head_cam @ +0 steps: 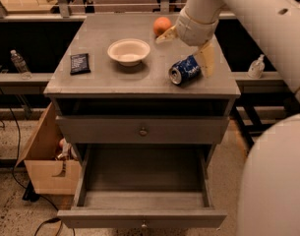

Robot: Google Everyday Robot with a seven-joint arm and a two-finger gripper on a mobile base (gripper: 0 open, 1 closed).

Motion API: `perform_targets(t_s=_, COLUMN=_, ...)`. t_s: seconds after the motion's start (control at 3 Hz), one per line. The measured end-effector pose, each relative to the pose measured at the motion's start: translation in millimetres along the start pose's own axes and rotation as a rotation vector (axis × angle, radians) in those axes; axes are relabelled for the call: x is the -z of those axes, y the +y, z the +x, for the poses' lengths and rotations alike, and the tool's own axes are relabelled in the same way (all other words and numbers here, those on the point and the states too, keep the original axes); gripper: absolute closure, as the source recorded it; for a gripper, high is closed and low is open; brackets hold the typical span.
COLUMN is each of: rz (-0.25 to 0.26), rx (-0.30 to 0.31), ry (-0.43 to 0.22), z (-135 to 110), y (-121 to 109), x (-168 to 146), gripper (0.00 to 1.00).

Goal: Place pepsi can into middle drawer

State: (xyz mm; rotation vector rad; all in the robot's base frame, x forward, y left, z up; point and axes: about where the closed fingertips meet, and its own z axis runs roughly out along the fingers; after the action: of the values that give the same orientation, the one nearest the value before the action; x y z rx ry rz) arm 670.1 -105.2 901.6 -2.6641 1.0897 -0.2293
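now in the reach: the gripper (185, 47) hovers just behind the pepsi can (185, 70), fingers spread wide, holding nothing; the can lies on its side, the open middle drawer (144, 173) below it; next, probably lower and close around it

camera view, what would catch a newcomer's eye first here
The big white robot arm reaches in from the upper right, its two-finger gripper open just above the small blue aluminium pepsi can, which lies on its side on the grey cabinet top. Below, the wide grey wooden middle drawer stands pulled open at the bottom of the view.
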Motion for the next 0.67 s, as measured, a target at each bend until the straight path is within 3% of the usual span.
perform_targets(t_s=0.67, rz=-0.041, rx=-0.025, ry=-0.006, z=16, y=-8, x=-37, gripper=0.0)
